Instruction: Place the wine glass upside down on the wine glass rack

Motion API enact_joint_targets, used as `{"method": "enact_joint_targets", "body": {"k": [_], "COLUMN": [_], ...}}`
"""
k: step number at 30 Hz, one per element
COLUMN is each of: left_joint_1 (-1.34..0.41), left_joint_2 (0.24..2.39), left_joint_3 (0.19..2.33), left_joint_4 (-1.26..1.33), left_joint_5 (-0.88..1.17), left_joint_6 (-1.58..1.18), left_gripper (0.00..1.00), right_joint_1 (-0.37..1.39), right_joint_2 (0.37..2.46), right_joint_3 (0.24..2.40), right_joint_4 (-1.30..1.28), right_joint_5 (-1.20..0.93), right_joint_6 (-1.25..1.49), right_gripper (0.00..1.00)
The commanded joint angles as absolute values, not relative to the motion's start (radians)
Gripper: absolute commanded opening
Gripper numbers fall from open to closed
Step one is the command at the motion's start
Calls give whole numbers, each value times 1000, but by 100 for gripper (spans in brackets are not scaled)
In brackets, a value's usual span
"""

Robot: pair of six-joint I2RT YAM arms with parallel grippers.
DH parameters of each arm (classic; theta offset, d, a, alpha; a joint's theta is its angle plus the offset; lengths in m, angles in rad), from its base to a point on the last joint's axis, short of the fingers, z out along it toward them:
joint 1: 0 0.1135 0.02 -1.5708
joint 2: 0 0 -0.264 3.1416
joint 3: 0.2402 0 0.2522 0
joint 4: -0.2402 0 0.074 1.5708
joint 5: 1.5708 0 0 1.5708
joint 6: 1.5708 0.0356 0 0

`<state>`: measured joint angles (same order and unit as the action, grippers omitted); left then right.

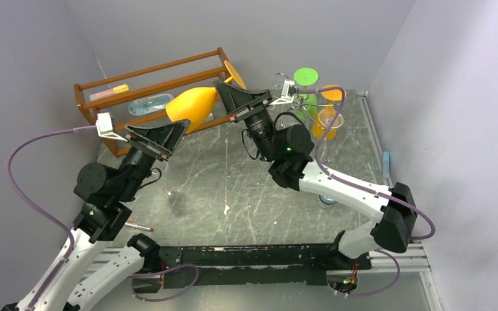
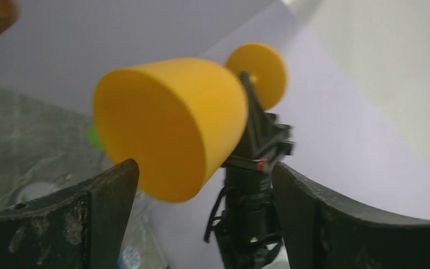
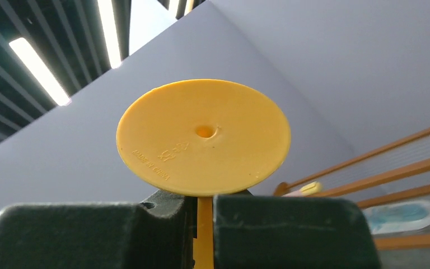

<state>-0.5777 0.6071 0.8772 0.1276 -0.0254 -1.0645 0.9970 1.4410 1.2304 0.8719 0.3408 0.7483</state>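
My right gripper point(image 1: 225, 97) is shut on the thin stem of a yellow wine glass point(image 1: 193, 107) and holds it nearly level in the air, bowl to the left. In the right wrist view the round foot point(image 3: 203, 137) stands above the closed fingers point(image 3: 291, 230), with the stem point(image 3: 204, 235) pinched between them. My left gripper point(image 1: 180, 128) is open and empty, just below the bowl. In the left wrist view the bowl point(image 2: 168, 126) hangs above the spread fingers point(image 2: 106, 193). The chrome wine glass rack point(image 1: 280, 83) stands at the back right.
Green point(image 1: 306, 78) and orange point(image 1: 327, 120) glasses hang on the rack. An orange-brown wooden shelf point(image 1: 149, 71) with thin wires between its rails stands at the back left, right behind the yellow glass. A small round shiny thing point(image 1: 327, 199) lies under the right forearm. Walls close both sides.
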Motion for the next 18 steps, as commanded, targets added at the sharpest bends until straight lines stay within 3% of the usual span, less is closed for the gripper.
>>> {"method": "enact_joint_targets", "body": {"k": [1,11,18], "left_joint_1": [-580,-581,-581], "left_joint_2": [597,623,665], "left_joint_3": [935,1189,1238], "left_joint_4": [-164,-274,-230], "left_joint_5": [-138,-34,134], "left_joint_6": [-1010,-730,-769], "left_gripper": [94,93,93], "right_joint_1": [1000,999,1000], "right_joint_2": [1449,1398,1338], "right_joint_3": [1265,1182,1124], "right_joint_4": [972,987,920], "right_joint_5": [371,127,-76], "right_joint_6": [483,169,15], "right_gripper": [0,0,0]}}
